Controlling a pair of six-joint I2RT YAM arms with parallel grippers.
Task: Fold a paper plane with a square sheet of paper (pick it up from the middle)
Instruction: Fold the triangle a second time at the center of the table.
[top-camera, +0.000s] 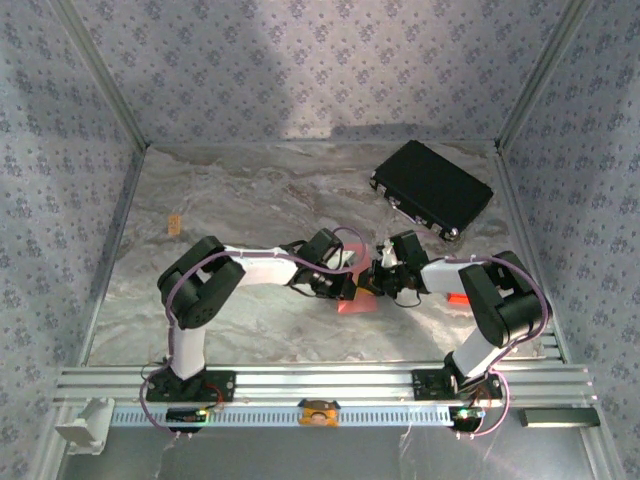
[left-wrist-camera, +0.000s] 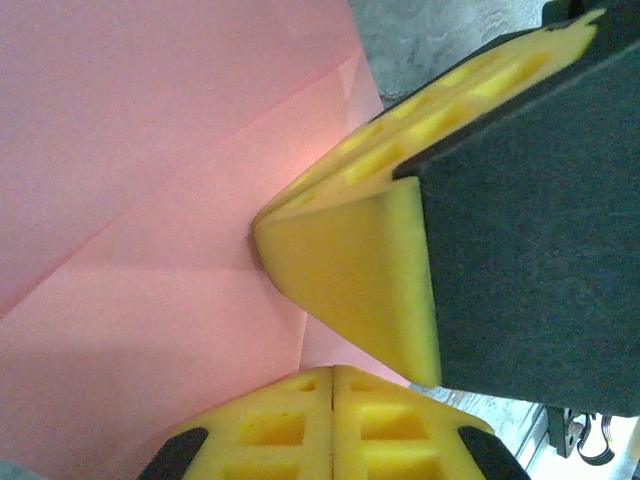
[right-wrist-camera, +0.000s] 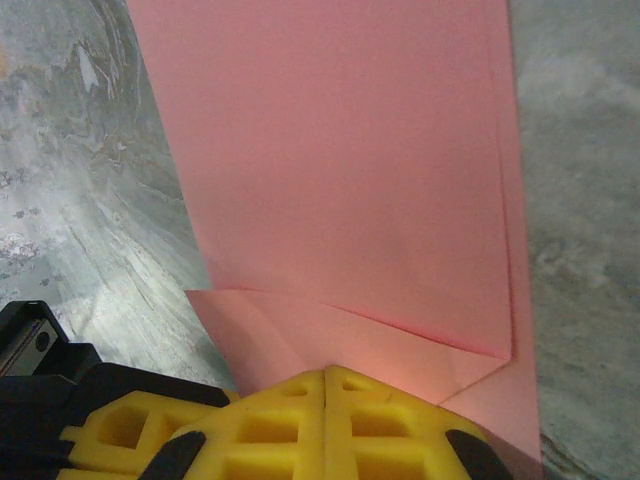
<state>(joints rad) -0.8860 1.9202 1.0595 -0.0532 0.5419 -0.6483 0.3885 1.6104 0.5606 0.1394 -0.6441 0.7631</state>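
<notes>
The square sheet of paper (top-camera: 355, 303) is salmon pink and lies partly folded on the marble table between the two arms. In the right wrist view the paper (right-wrist-camera: 340, 170) shows a long side flap and a slanted crease near its close end. My right gripper (right-wrist-camera: 326, 372) is shut, its yellow tips resting on that close end. Creased paper (left-wrist-camera: 150, 200) covers the left of the left wrist view. There my left gripper (left-wrist-camera: 332, 370) is shut at the paper's edge, and the right gripper's yellow fingers (left-wrist-camera: 350, 270) press on the sheet just beyond it. From above, the left gripper (top-camera: 345, 290) and right gripper (top-camera: 377, 282) almost meet.
A black rectangular case (top-camera: 432, 188) lies at the back right. A tiny orange tag (top-camera: 174, 222) sits at the far left of the table. A small orange-red patch (top-camera: 458, 298) shows beside the right forearm. Patterned walls enclose the table, and an aluminium rail (top-camera: 320, 380) runs along the front.
</notes>
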